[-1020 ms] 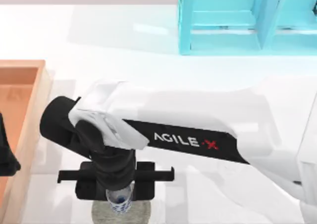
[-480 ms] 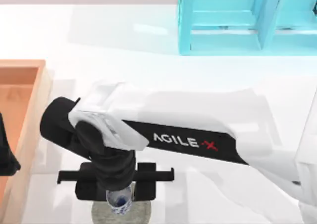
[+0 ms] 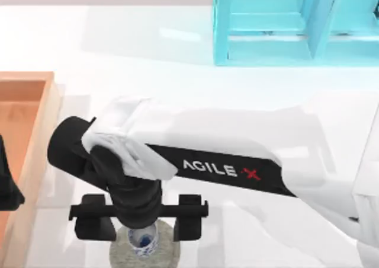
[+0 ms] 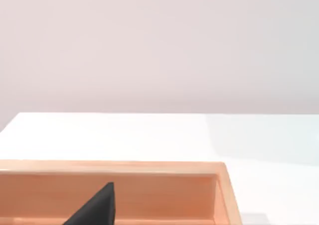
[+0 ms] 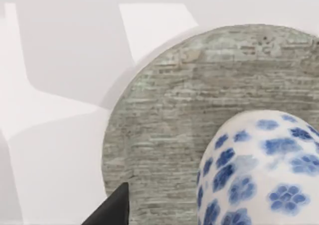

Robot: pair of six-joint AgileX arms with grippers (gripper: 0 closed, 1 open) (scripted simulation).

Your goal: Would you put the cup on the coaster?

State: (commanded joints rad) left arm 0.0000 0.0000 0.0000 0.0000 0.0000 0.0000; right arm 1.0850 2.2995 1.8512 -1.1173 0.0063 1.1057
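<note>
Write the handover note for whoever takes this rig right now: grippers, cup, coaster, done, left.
Right gripper: open, fingers spread wide either side of the cup, not gripping it.
Left gripper: parked at the table's left, over the wooden tray.
Cup: upright on the coaster, at the table's near edge.
Done: cup placed and released, by the look of it.
Left: lift the right arm straight up and clear without nudging the cup.

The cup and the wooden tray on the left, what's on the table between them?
In the top view, the right gripper's left finger stands over bare white table between the cup and the wooden tray.
</note>
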